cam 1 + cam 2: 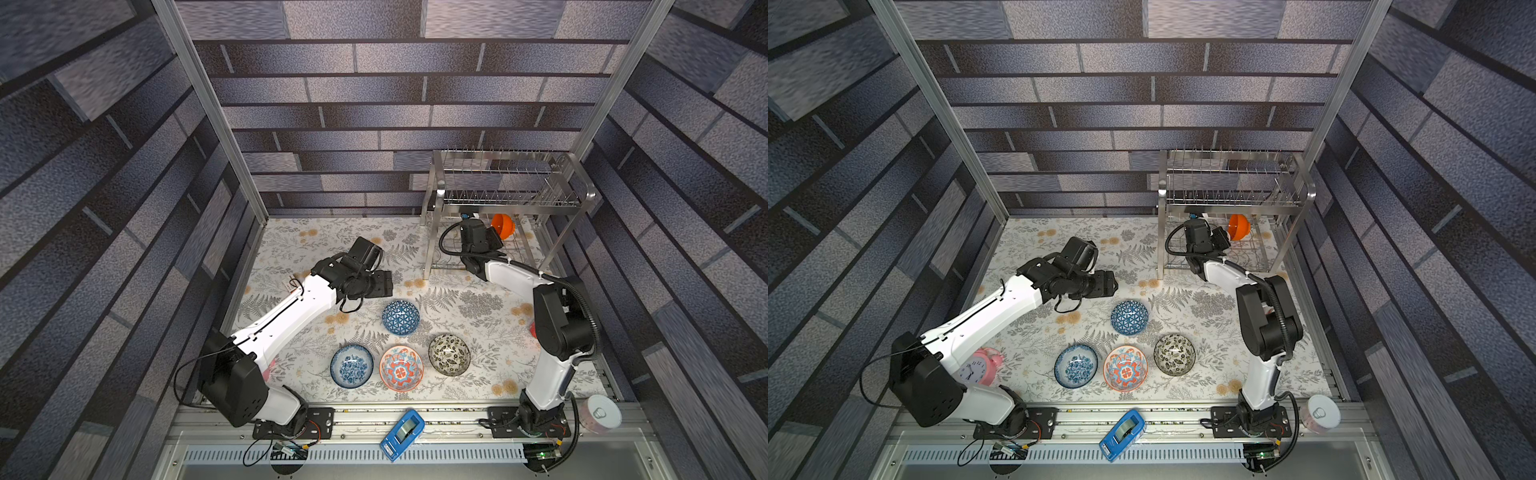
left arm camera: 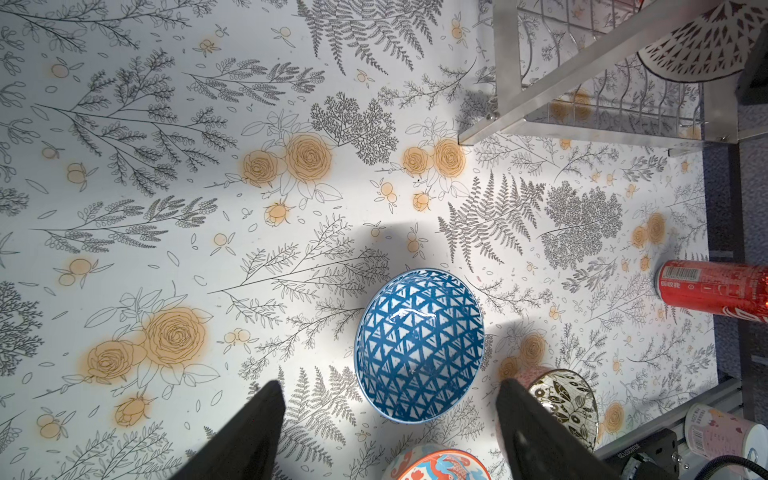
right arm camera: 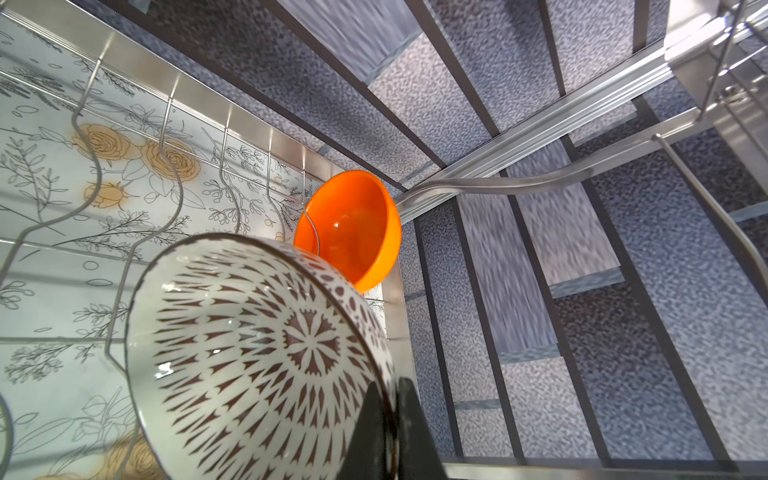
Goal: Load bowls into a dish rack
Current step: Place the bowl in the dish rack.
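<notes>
Floral mat [image 2: 166, 249], red can [image 2: 715, 291]; right pincer [image 3: 392, 388] pinches lattice bowl [image 3: 257, 353] beside orange bowl [image 3: 353, 224]; left pincer [image 2: 390, 383] spread.

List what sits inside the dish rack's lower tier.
The orange bowl stands on edge in a wire slot of the dish rack. Beside it, the white lattice bowl is pinched at its rim by the right gripper. Whether that bowl rests on the wires is hidden.

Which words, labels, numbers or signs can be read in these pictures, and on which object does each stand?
"回收我" (as it seems to read): on the red can, beside a barcode whose digits are too small.
White script on the same can: cut off, unreadable.
Paper cup: print too small to read.
Pink alarm clock: dial numerals blurred.
Blue tape dispenser: label unreadable.
</notes>
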`<state>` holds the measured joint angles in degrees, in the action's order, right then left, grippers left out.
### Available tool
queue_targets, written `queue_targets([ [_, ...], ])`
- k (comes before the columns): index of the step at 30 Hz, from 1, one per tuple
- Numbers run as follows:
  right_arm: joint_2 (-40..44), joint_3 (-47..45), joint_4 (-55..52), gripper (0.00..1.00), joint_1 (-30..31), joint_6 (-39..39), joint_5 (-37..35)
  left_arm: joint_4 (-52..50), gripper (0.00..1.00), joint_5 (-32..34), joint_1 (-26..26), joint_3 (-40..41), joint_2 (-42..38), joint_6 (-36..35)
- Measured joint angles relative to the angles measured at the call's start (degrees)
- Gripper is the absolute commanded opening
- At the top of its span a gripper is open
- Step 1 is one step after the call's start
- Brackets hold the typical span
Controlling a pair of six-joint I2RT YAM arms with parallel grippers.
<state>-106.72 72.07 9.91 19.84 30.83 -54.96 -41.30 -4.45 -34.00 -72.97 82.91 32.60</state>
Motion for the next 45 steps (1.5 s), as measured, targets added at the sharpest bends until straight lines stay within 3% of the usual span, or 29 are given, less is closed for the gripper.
queue_targets([
  [45,-20.7,19.9,11.1,0.00,-4.1,18.2,-0.9,-1.0,0.83,-1.6,1.9,-4.0,6.4,-0.2],
])
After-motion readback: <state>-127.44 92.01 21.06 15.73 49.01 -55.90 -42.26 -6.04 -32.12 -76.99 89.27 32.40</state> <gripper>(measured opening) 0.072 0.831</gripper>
